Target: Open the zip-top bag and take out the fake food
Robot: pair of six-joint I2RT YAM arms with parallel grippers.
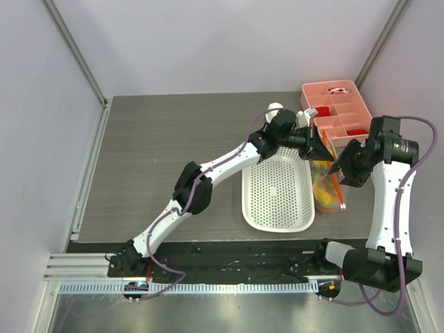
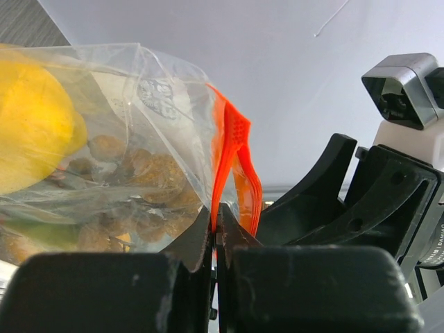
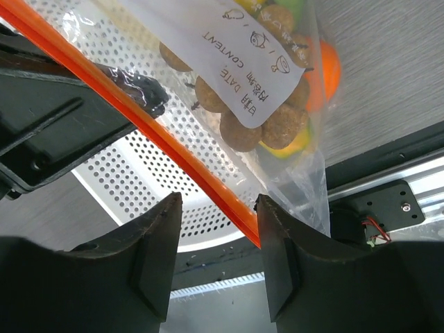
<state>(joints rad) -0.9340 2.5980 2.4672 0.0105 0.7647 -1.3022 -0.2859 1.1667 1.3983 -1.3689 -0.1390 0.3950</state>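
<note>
Orange strip (image 3: 139, 128) of zip-top bag (image 2: 139, 125) pinched in closed left tool (image 2: 215, 216). Right tool (image 3: 218, 208) half-wide, nothing clamped. Strip could be missed if closed off-centre.

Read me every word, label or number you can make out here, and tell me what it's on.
"DATE": on the white label of the clear bag, upside down in the right wrist view.
"CONTENT": same label, the line beside it.
Characters next to both words: too small to read.
Print on the right arm, left wrist view: too blurred to read.
</note>
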